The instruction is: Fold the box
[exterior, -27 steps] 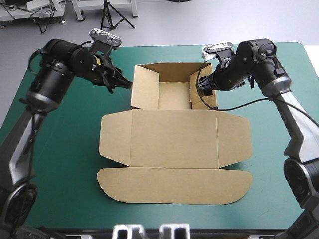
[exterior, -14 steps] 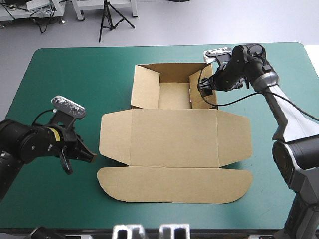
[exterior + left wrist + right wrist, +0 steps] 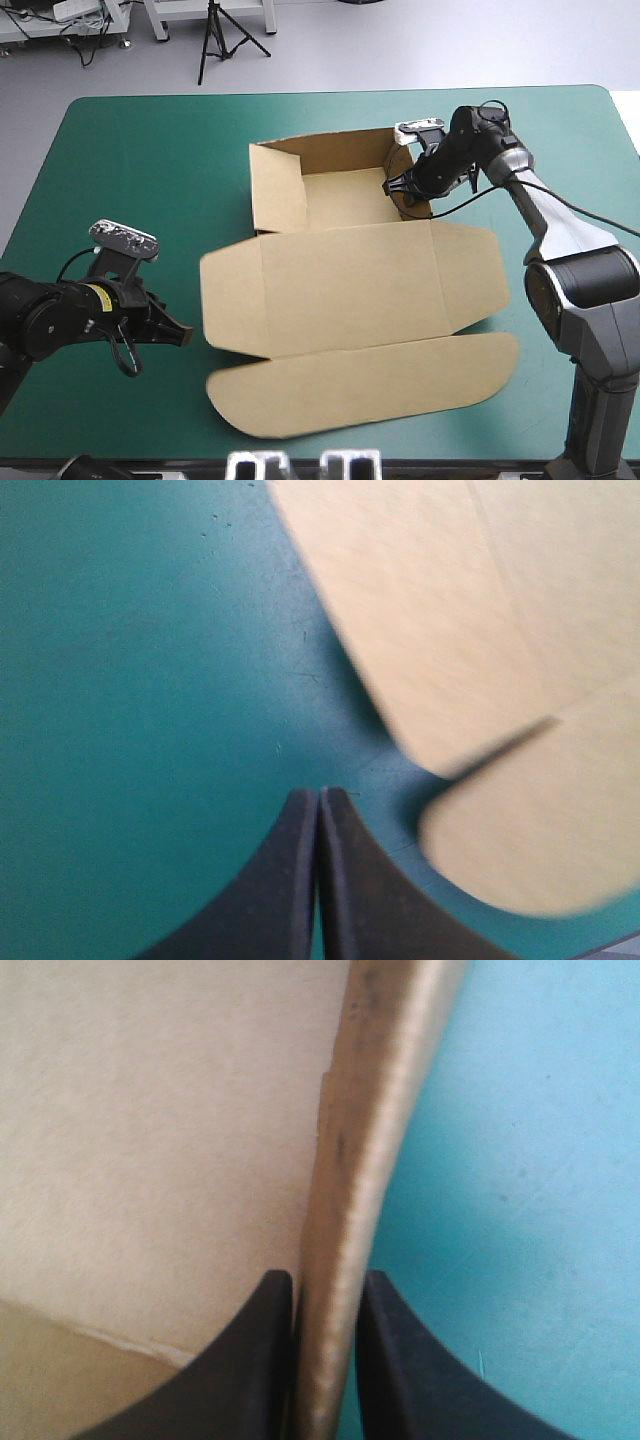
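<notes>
The box (image 3: 350,285) lies mid-table on the cover (image 3: 130,180), a little skewed, running from 6 o'clock to 12 o'clock. Nearest is its lid (image 3: 370,385), a rounded flap lying flat with its long axis from about 9 o'clock to 3 o'clock. At 9 o'clock from the box's flat middle, near the board but apart from it, the left gripper (image 3: 183,333) hangs well above the cover. Its fingers are pressed together on nothing and its tips aim at 3 o'clock. Farther off stands the tray (image 3: 335,190) with 3 walls raised. The right gripper (image 3: 403,188) is clamped on the right wall (image 3: 392,158), with the board's edge pinched between its 2 fingers. The next move likely turns on that wall. The right arm already has it in its grasp, while the left would have to open and travel toward 1 o'clock to reach the tray.
</notes>
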